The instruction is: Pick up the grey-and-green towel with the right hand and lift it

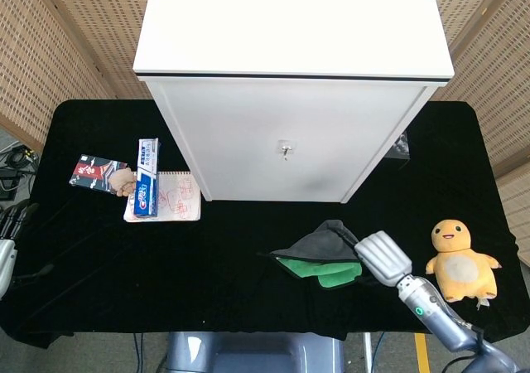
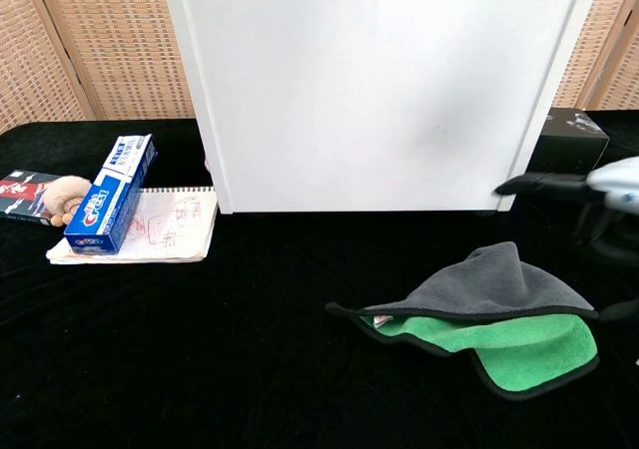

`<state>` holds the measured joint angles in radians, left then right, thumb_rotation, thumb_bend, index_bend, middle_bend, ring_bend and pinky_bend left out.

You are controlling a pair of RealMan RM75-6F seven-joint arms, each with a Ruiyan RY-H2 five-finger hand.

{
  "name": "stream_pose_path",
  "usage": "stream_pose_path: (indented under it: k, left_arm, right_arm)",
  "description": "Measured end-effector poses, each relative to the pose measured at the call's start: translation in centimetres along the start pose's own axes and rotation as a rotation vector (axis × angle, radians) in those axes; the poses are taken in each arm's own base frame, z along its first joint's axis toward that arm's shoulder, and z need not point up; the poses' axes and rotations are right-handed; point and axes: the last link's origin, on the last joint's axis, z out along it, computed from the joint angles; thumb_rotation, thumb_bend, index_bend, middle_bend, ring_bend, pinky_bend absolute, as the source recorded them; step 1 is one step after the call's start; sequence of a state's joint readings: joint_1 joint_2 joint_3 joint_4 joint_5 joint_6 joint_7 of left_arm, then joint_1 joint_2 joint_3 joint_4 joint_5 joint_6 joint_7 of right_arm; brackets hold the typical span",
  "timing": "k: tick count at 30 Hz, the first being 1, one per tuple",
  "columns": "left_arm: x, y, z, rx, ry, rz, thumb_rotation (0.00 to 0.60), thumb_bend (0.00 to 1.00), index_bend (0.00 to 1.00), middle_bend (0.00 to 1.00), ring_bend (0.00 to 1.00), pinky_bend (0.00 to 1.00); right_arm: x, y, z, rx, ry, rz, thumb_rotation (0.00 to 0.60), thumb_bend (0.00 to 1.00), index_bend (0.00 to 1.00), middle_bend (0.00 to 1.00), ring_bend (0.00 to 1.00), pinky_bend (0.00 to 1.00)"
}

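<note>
The grey-and-green towel (image 1: 321, 255) lies crumpled on the black table in front of the white cabinet, grey side up with a green fold showing (image 2: 499, 335). My right hand (image 1: 378, 256) hovers at the towel's right edge, its dark fingers (image 1: 344, 239) stretched out over the grey cloth. The chest view shows the right hand (image 2: 602, 196) entering from the right, fingers spread, above the towel and apart from it, holding nothing. My left hand (image 1: 10, 239) rests at the table's far left edge, fingers apart, empty.
A white cabinet (image 1: 290, 99) fills the table's back middle. An orange plush toy (image 1: 458, 261) sits right of my right hand. A toothpaste box (image 1: 147, 186), notebook (image 1: 170, 199) and red packet (image 1: 93, 172) lie at the left. A black box (image 2: 569, 138) stands behind the cabinet's right corner.
</note>
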<state>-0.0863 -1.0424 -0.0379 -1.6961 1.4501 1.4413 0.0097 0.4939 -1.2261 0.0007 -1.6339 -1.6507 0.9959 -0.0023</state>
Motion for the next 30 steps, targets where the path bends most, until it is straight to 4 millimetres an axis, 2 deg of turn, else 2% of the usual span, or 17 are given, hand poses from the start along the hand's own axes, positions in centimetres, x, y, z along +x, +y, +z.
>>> stream_pose_path:
  k: [3, 11, 20, 25, 30]
  left_arm:
    - [-0.2, -0.1, 0.3, 0.007, -0.011, 0.004, 0.6, 0.0, 0.0, 0.0, 0.0, 0.0]
    - [-0.6, -0.3, 0.6, 0.018, -0.026, 0.009, 0.6, 0.0, 0.0, 0.0, 0.0, 0.0]
    - [-0.7, -0.3, 0.7, 0.018, -0.03, 0.008, 0.6, 0.0, 0.0, 0.0, 0.0, 0.0]
    - [-0.7, -0.4, 0.7, 0.022, -0.032, 0.004, 0.6, 0.0, 0.0, 0.0, 0.0, 0.0]
    - [-0.6, -0.5, 0.8, 0.024, -0.033, 0.003, 0.6, 0.0, 0.0, 0.0, 0.0, 0.0]
  right_arm:
    - [-0.2, -1.2, 2.0, 0.045, -0.075, -0.001, 0.6, 0.0, 0.02, 0.93, 0.91, 1.0]
    - [-1.3, -3.4, 5.7, 0.055, -0.205, 0.062, 0.6, 0.0, 0.04, 0.93, 0.92, 1.0]
    - [-2.9, -4.5, 8.4, 0.029, -0.245, 0.046, 0.6, 0.01, 0.05, 0.93, 0.92, 1.0]
    - [-3.6, -4.7, 9.5, -0.005, -0.252, 0.052, 0.6, 0.08, 0.06, 0.93, 0.92, 1.0]
    - [-4.4, -5.0, 10.2, -0.029, -0.259, 0.052, 0.6, 0.21, 0.12, 0.93, 0.92, 1.0]
